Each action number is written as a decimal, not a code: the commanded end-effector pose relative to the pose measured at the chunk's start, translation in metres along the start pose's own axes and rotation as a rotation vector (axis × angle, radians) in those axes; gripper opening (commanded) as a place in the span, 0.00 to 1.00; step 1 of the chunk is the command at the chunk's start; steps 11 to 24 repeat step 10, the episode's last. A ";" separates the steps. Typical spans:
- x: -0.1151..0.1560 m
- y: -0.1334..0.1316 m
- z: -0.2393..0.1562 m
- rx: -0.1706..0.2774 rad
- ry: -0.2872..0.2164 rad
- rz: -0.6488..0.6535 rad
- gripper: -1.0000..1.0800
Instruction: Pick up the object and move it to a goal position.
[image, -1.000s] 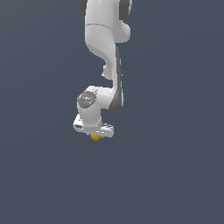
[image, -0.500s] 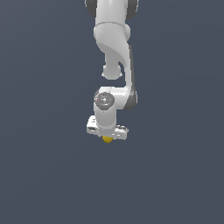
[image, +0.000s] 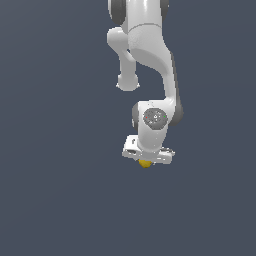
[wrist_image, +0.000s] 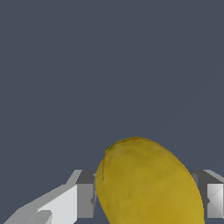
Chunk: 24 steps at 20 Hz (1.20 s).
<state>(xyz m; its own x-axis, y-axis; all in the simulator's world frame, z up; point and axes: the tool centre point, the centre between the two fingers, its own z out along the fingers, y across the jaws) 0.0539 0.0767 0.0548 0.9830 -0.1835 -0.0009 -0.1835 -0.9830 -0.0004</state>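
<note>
The object (image: 145, 163) is small and yellow, and peeks out under the white gripper (image: 145, 162) in the exterior view. In the wrist view it (wrist_image: 146, 183) is a smooth yellow oval with a faint greenish tip, and it fills the gap between the two fingers (wrist_image: 85, 194). The gripper (wrist_image: 148, 199) is shut on it, one grey pad on each side. The white arm (image: 147, 60) hangs down from the top of the exterior view, and its hand covers most of the object there.
A plain dark grey-blue background (image: 50, 190) surrounds the arm on all sides. No other object, container, edge or goal marker shows in either view.
The arm has moved steadily toward the exterior view's right and slightly lower, with the yellow object still held between the fingers.
</note>
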 end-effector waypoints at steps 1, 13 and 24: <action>0.003 -0.017 -0.003 0.000 0.001 0.002 0.00; 0.006 -0.039 -0.006 0.000 0.001 0.002 0.00; 0.006 -0.039 -0.006 0.000 0.001 0.002 0.00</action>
